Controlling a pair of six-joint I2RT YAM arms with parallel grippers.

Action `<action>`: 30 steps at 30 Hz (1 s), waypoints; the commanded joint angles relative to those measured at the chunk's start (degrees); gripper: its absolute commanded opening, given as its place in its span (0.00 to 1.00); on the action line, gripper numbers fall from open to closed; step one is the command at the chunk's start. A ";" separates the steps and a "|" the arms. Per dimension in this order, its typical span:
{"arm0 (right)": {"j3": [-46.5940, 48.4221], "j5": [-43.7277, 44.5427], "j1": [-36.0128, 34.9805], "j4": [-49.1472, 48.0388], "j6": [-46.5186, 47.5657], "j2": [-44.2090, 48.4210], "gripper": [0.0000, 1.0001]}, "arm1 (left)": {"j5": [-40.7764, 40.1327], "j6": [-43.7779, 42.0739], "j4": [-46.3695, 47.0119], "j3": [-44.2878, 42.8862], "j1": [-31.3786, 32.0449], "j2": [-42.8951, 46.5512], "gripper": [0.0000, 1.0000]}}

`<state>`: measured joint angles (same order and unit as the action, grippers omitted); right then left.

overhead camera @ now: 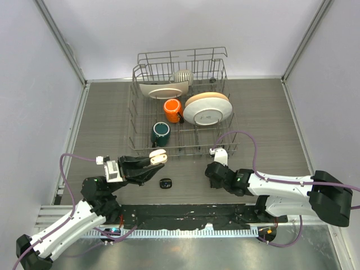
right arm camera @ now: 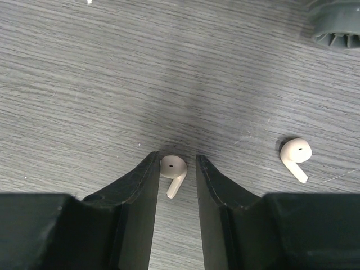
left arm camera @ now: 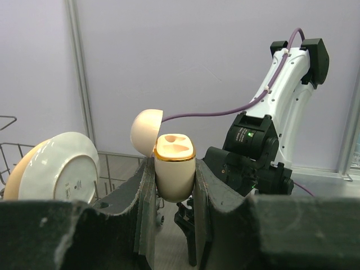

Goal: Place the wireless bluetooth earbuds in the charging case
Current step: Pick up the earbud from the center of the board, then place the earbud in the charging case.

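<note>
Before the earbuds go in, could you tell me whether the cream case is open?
Open. The case has its lid swung back, both sockets empty.

Two cream earbuds (right arm camera: 173, 167) (right arm camera: 296, 151), one cream case (left arm camera: 174, 163), two mugs (overhead camera: 172, 109) (overhead camera: 161, 133).

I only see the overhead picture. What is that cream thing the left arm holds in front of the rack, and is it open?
Observer: The left wrist view shows a cream charging case held upright between the left fingers, with its lid flipped back.
Operator: Anything inside it?
Observer: No, both sockets under its gold rim look empty.
Operator: And what is the right arm busy with?
Observer: Its wrist view shows a cream earbud lying on the table between the open right fingers, not gripped.
</note>
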<state>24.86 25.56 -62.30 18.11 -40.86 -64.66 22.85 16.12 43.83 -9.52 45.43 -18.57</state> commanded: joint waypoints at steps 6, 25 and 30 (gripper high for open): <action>1.59 0.89 -0.27 -0.27 -0.18 -0.73 0.31 | -1.14 0.05 0.99 -0.06 0.27 0.73 0.00; 17.49 9.67 -6.85 1.15 9.02 12.10 0.01 | -6.94 -0.47 1.25 0.55 0.27 1.17 0.00; 26.98 21.52 -14.15 -7.71 20.36 9.21 0.01 | -9.93 -0.91 2.40 1.08 0.19 0.64 0.00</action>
<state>45.50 35.33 -71.92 19.62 -30.96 -53.58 16.71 16.12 43.46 -8.69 45.43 -17.82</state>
